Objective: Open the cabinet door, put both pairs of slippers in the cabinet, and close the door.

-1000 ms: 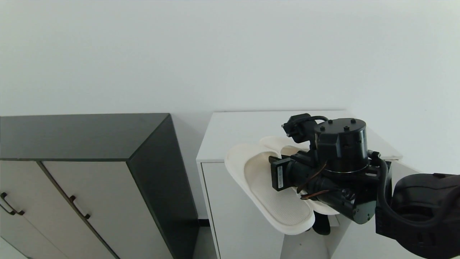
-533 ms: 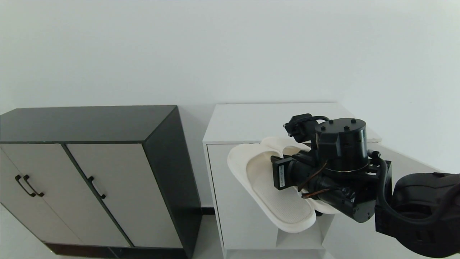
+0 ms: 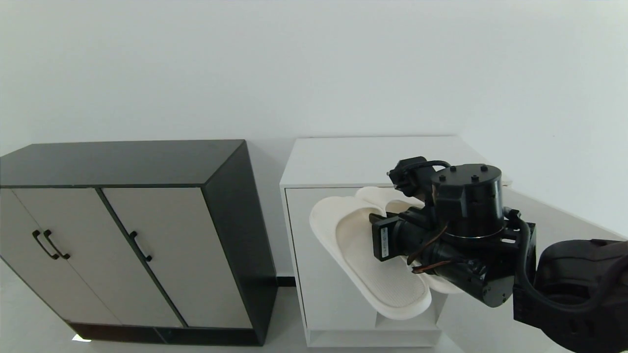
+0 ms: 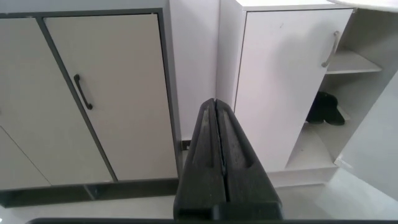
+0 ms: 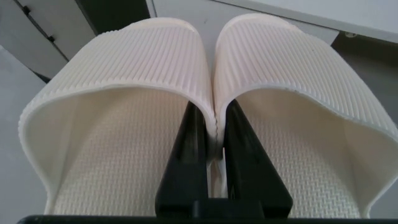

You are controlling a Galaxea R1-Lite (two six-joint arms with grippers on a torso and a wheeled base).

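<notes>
My right gripper (image 3: 387, 240) is shut on a pair of white slippers (image 3: 382, 279), held in the air in front of the white cabinet (image 3: 363, 157). In the right wrist view its fingers (image 5: 193, 149) pinch the slippers' (image 5: 124, 93) two inner edges together. The white cabinet's (image 4: 280, 93) left door is shut, with a handle (image 4: 334, 50) at its edge. The right half stands open, showing a shelf (image 4: 354, 62) and a dark pair of slippers (image 4: 326, 109) low inside. My left gripper (image 4: 216, 109) is shut and empty, pointing at the gap between the two cabinets.
A black cabinet (image 3: 122, 162) with three shut grey doors and dark handles (image 3: 140, 247) stands just left of the white one. A pale wall runs behind both. Light floor (image 3: 29, 328) lies in front.
The head camera has moved, so both cabinets sit higher in the picture and their bases and the floor now show. The right gripper keeps the white slippers in about the same place.
</notes>
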